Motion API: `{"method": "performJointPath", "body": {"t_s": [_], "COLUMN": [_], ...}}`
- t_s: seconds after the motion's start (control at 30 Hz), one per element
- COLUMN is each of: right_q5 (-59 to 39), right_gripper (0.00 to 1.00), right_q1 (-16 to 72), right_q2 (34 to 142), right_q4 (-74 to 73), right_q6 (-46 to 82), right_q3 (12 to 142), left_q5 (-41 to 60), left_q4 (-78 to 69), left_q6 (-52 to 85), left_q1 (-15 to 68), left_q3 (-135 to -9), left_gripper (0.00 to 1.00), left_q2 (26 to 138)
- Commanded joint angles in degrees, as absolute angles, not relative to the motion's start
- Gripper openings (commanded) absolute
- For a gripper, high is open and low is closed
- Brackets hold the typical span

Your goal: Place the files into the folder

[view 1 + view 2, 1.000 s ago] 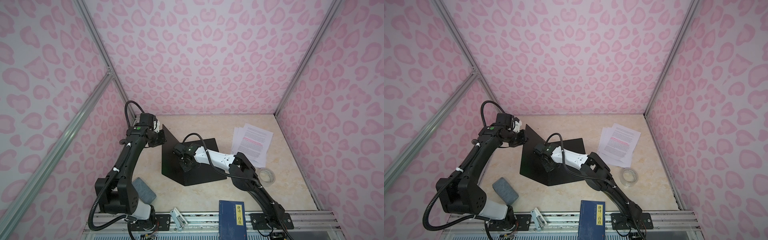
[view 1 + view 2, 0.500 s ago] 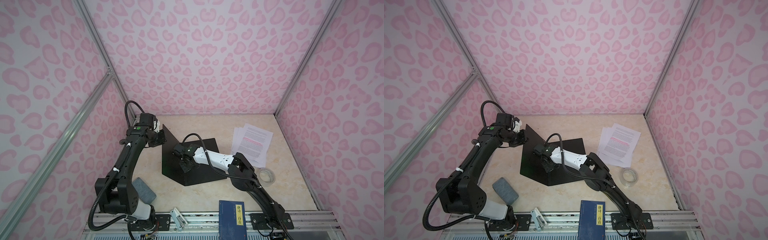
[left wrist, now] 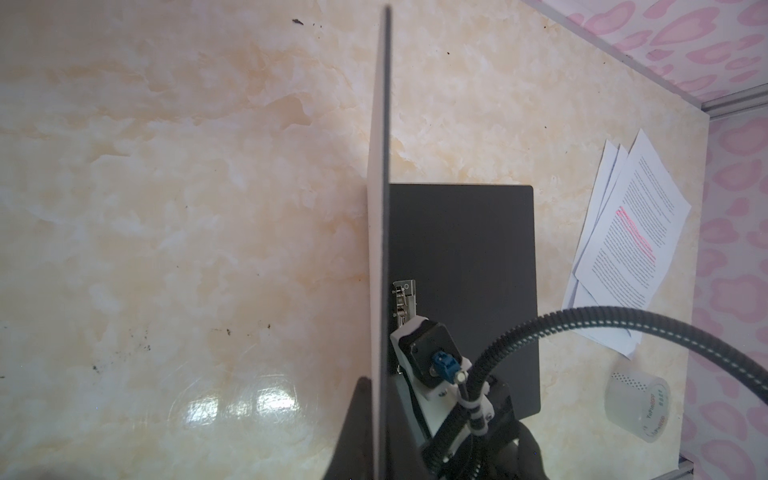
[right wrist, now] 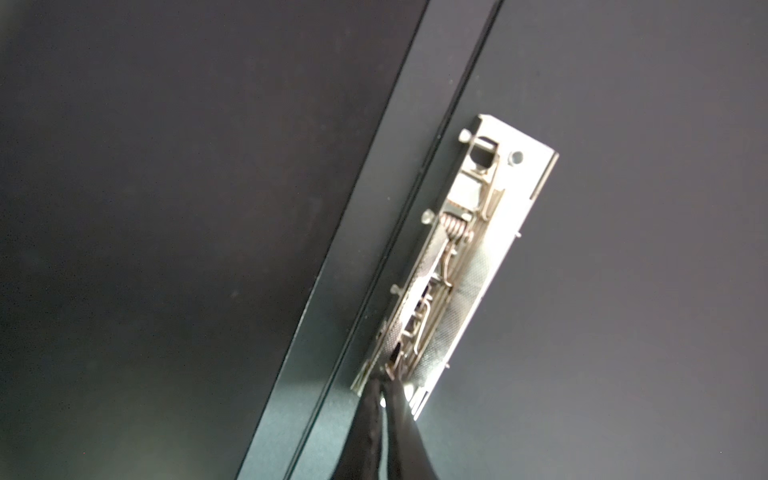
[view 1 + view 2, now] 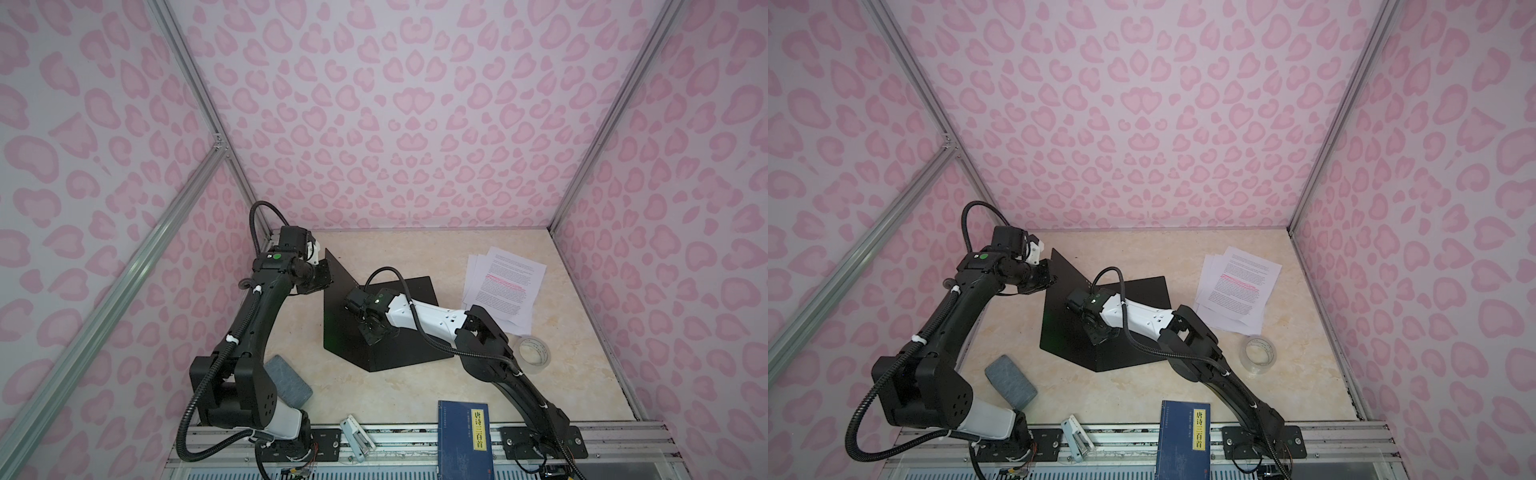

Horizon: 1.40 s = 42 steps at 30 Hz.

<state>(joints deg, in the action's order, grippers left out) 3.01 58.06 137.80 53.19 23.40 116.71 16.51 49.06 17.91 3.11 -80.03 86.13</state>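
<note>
Left hand: clamped on raised cover of flat black-lined folder
Right hand: pinched on silver metal spine clip

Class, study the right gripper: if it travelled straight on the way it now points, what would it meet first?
The metal clip on the folder spine. The right gripper is at the clip, and its fingers seem closed on the clip's near end, so there is hardly any free travel.

Robot lab booth, aluminium frame, pink patterned walls, marble-look tabletop, arms bolted to rail
</note>
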Motion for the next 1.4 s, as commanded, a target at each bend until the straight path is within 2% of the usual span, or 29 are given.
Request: {"method": "performJointPath", "body": {"t_s": [0.0, 1.37], "right_q5": [6.55, 7.54], "right_gripper": [0.08, 0.07], "right_q1": [57.43, 55.79], "right_q2": [139.41, 138.69], "right_q4": [55.41, 55.81], "right_q6": [24.21, 24.26], "right_q3": [115.86, 116.02], "left_q5": [17.05, 12.92], "left_q4": [50.15, 56.59], "left_q6": [17.23, 9.23], "left_q1": [3.16, 3.69], "left_q3": [-80.74, -83.03], "left_gripper": [0.03, 0.03], "left_q2": [85.92, 90.23]}}
